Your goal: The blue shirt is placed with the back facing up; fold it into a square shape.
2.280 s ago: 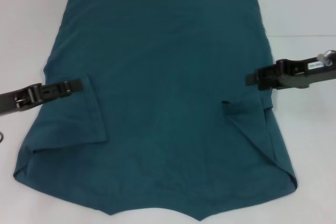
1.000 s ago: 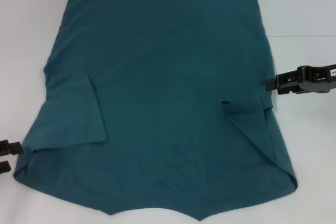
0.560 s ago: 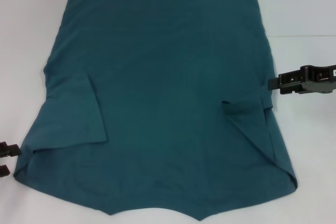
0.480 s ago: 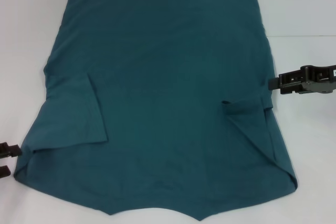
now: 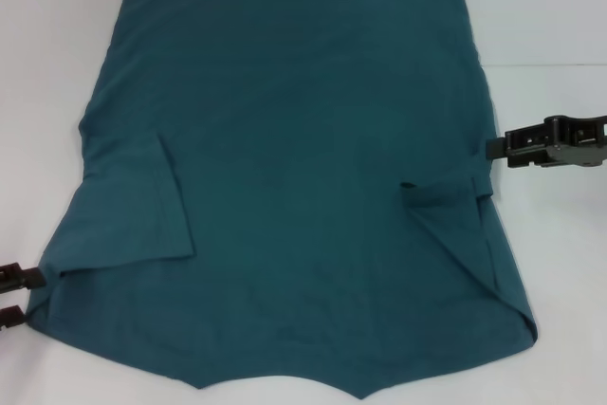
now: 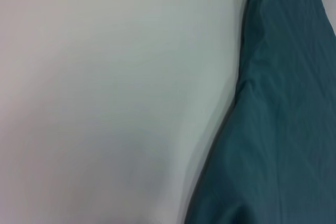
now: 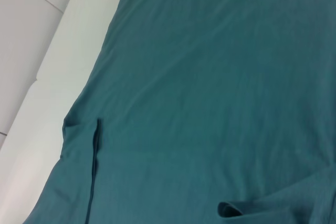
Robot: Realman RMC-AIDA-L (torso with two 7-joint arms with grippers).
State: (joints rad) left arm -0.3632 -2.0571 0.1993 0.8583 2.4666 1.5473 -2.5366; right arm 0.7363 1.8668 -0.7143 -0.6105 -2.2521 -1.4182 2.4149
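Head view: blue shirt (image 5: 285, 168) between fingers (flat)

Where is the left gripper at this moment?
In the head view, the left gripper is low at the robot's left edge of the picture, with fingers apart beside the near left corner of the blue shirt on the white table.

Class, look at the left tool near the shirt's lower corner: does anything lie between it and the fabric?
Nothing visible does. The left tool sits right beside the corner of the dark teal-blue fabric shirt, with only the bare white table around it.
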